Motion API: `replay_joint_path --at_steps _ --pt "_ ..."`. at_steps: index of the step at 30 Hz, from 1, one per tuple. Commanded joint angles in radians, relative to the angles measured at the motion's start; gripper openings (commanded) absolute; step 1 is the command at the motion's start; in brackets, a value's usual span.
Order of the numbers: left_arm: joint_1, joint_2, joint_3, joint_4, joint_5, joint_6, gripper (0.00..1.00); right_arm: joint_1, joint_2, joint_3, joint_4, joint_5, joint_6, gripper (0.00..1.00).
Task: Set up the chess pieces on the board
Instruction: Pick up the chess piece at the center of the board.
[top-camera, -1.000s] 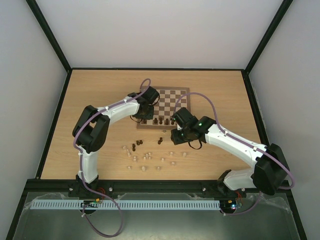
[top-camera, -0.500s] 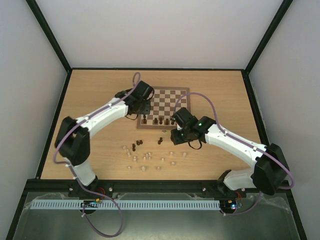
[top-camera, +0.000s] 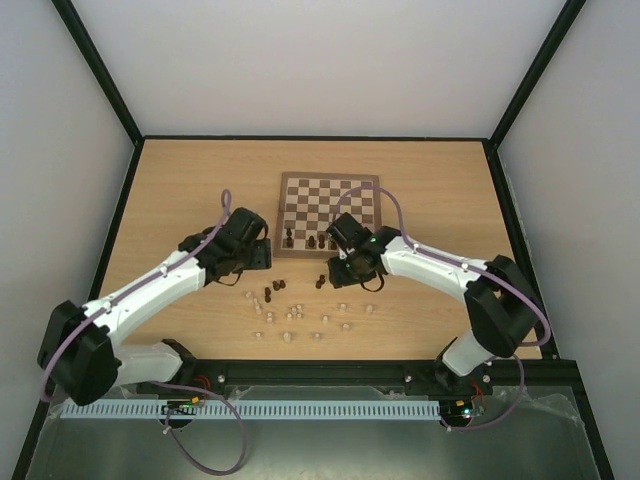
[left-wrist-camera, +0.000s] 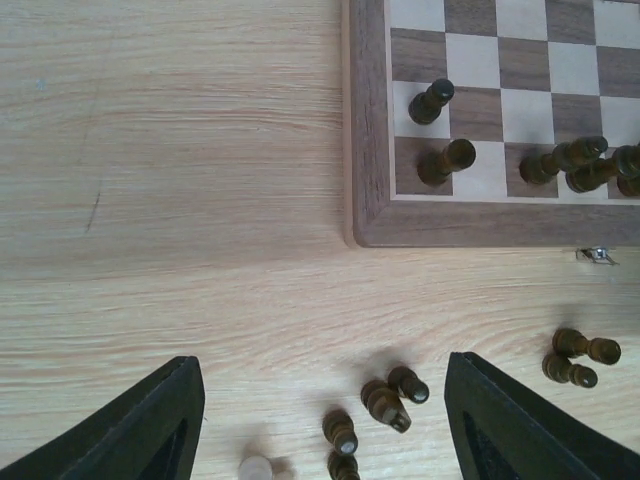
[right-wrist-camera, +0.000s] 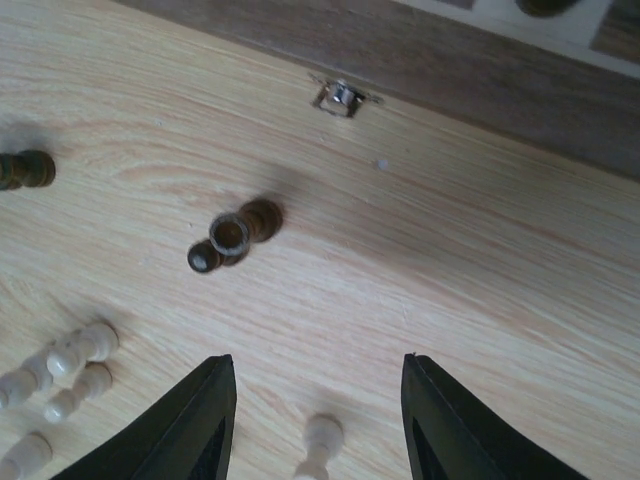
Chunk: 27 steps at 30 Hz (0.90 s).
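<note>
Left gripper (left-wrist-camera: 322, 400) has withdrawn off the board (left-wrist-camera: 365, 120), jaws spread, empty; right gripper (right-wrist-camera: 318, 400) likewise; two chess pieces (left-wrist-camera: 446, 160) at board's corner.

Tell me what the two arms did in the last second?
The left arm swung back off the board toward its base; the left fingers now hang open and empty over the table near the board's corner. The right arm shifted slightly left, right fingers open above loose dark pieces. No grab or release shows. Board and pieces stayed put.
</note>
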Motion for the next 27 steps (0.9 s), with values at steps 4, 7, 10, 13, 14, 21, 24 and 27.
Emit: replay_joint_path --at_steps 4,7,10,13,14,21,24,27 --pt "-0.002 -0.101 -0.062 0.039 -0.002 -0.006 0.71 0.02 0.112 0.097 0.017 -0.007 0.018 0.45" --pt "-0.002 -0.102 -0.065 0.039 -0.002 -0.002 0.71 0.034 0.153 0.128 0.014 0.004 0.02 0.45" --pt "-0.001 -0.093 -0.064 0.05 0.011 0.002 0.71 0.044 0.187 0.157 0.008 0.014 0.02 0.45" --pt "-0.001 -0.081 -0.061 0.058 0.015 0.005 0.71 0.048 0.214 0.17 0.003 0.022 0.017 0.45" --pt "-0.001 -0.076 -0.063 0.061 0.016 0.005 0.71 0.049 0.222 0.174 0.002 0.024 0.017 0.44" --pt "0.0 -0.056 -0.068 0.073 0.021 0.009 0.71 0.053 0.262 0.187 0.001 0.023 0.011 0.39" --pt "0.0 -0.047 -0.069 0.078 0.024 0.009 0.71 0.055 0.273 0.187 0.004 0.02 0.006 0.37" --pt "-0.001 -0.039 -0.068 0.083 0.027 0.009 0.71 0.056 0.284 0.189 0.007 0.019 0.005 0.34"
